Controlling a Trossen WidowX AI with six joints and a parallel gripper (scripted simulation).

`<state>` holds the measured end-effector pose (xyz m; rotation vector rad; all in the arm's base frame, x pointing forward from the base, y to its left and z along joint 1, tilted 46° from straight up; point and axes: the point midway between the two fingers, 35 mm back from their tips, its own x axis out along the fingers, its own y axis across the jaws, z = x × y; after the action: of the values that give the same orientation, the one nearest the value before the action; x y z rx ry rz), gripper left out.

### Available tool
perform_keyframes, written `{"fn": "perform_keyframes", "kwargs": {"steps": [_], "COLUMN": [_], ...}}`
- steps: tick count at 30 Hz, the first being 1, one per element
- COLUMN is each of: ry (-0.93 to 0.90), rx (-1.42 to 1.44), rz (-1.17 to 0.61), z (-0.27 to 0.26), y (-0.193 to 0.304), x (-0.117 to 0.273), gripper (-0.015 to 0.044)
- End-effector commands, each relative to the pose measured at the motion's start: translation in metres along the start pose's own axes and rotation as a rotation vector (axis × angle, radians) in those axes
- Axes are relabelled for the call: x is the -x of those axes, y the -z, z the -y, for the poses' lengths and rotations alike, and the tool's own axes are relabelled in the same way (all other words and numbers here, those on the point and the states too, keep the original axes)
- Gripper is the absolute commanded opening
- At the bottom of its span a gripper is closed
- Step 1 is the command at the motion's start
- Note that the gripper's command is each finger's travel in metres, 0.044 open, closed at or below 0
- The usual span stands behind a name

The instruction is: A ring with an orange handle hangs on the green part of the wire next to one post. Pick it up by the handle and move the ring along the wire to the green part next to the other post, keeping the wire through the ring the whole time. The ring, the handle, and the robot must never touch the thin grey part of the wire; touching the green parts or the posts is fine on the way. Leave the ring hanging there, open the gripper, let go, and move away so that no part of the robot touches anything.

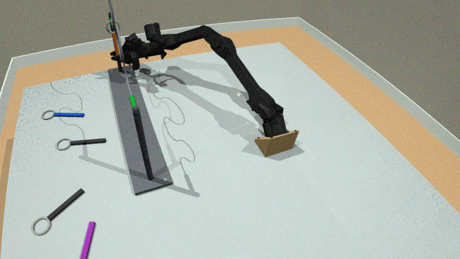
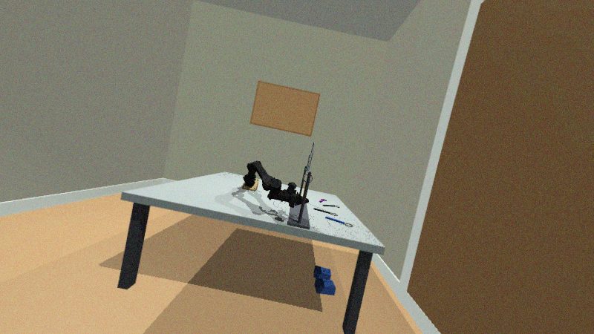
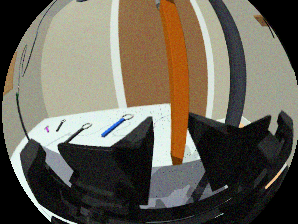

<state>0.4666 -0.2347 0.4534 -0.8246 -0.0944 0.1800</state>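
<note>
The ring hangs around the green part by the far post. Its orange handle points down. My gripper is partly open at the handle's lower part. In the wrist view the handle stands between the fingers, nearer the right one; whether it touches that finger cannot be told. The ring is out of the wrist view. The other green part tops the near post. Thin grey wire runs between them, close to the gripper in the top view.
A dark base plate carries both posts. Beyond it lie a blue-handled ring, two black-handled rings and a purple handle. The wire rises high above the plate. The arm reaches over from its wooden base.
</note>
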Motion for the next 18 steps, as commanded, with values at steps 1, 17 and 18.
{"fn": "perform_keyframes", "kwargs": {"steps": [1,17,18], "ry": [0.002,0.000,0.000], "rx": [-0.006,0.000,0.000], "rz": [-0.005,0.000,0.000], "z": [0.0002,0.0000,0.0000], "y": [0.0012,0.0000,0.0000], "x": [-0.0003,0.0000,0.0000], "gripper": [0.0160,-0.0150,-0.0150]}}
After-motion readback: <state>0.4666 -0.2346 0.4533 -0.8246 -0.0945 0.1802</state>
